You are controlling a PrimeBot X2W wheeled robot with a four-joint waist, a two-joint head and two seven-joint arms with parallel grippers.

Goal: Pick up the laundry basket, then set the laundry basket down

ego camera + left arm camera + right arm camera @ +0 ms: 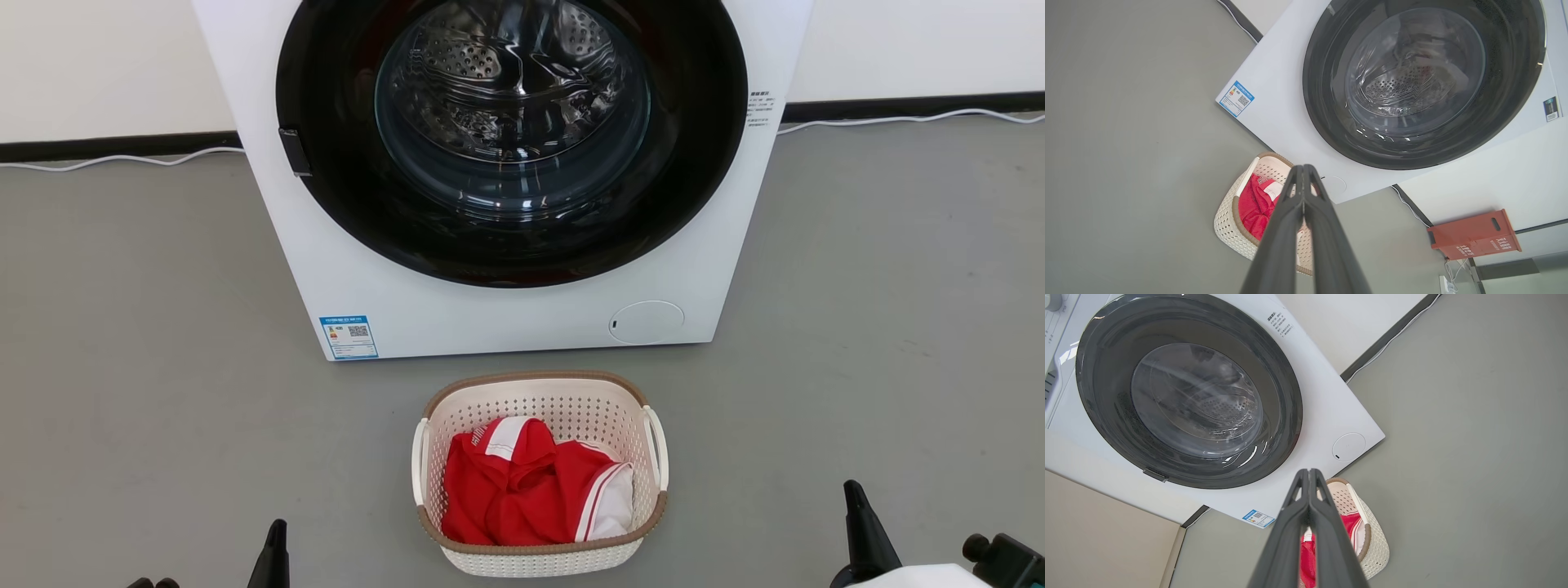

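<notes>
Beside the laundry basket [535,562], left fingers [1284,245] and right fingers [1286,539] nearly level, pressed together

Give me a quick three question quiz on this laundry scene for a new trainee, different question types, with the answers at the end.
1. True or false: the basket stands on the floor in front of the washer.
2. What lies in the basket? A. red and white clothing B. blue towels C. nothing
3. Fill in: the left gripper and the right gripper each have their fingers ___ (open or shut).

Key: 1 true; 2 A; 3 shut.
</notes>
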